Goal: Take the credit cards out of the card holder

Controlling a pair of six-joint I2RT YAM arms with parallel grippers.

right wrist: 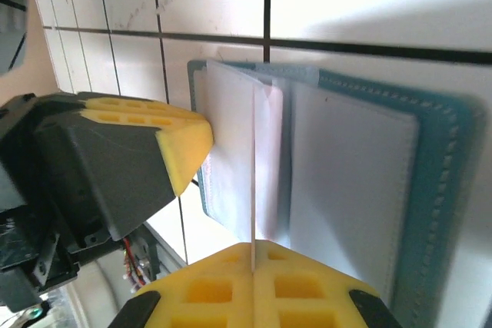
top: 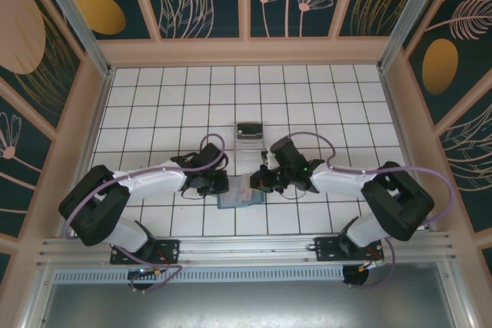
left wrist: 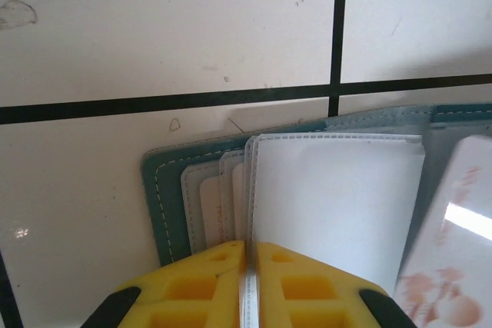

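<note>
The teal-blue card holder (top: 234, 201) lies open on the white tiles between my two arms, its stitched cover (left wrist: 163, 190) flat on the floor. My left gripper (left wrist: 247, 250) is shut on the edge of one of the card holder's inner clear sleeves (left wrist: 330, 197). My right gripper (right wrist: 253, 251) is shut on a thin pale credit card (right wrist: 253, 167), seen edge-on and standing up from the card holder (right wrist: 450, 159). That pinkish card (left wrist: 453, 243) shows at the right of the left wrist view. More pale cards (left wrist: 206, 205) sit in the slots.
A small clear plastic box (top: 248, 130) stands on the tiles just behind the two grippers. My left gripper's yellow fingertip (right wrist: 181, 140) is close to the right gripper's left side. Wooden walls enclose the tiled floor (top: 169, 97).
</note>
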